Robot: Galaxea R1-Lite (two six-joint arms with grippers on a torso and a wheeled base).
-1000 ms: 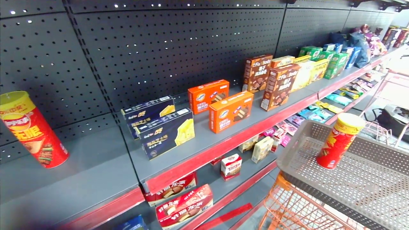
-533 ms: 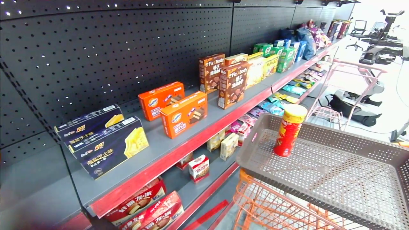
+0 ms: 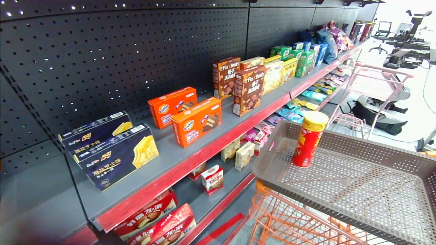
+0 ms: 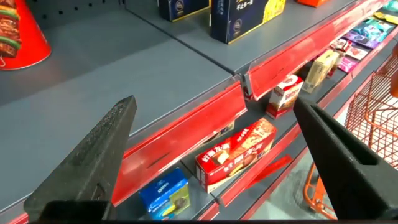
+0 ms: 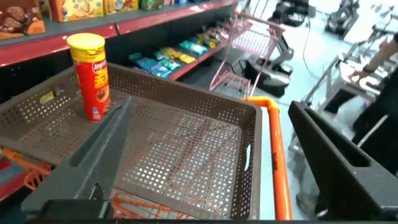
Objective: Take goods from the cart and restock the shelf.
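We see one can (image 3: 309, 139) standing upright in the grey tray (image 3: 357, 183) on top of the orange cart (image 3: 289, 221), near the tray's corner closest to the shelf (image 3: 177, 153), apart from both walls; the perforated tray walls rise around its base. A second can (image 4: 15, 34) rests on the shelf's bare grey stretch, cut off by the picture's edge.

On the shelf, in front of the pegboard (image 3: 136, 51), there are two navy boxes (image 3: 119, 156), one behind the other; next to them two orange boxes (image 3: 196, 120); then two brown boxes (image 3: 248, 90); farther along, yellow and green boxes are too crowded for us to count. On the level below lie two red boxes (image 3: 163, 226) and four small cartons (image 3: 212, 178); the left wrist view adds one blue box (image 4: 165, 193) there. A pink cart (image 3: 371, 81) stands beyond the tray.

The left gripper (image 4: 211, 162) hangs over the shelf's red front edge, beside the bare stretch; its jaws are spread wide with nothing between them. The right gripper (image 5: 211, 162) hangs above the tray, near the cart's orange handle (image 5: 277, 155) and well apart from the can; its jaws are likewise wide apart and empty.
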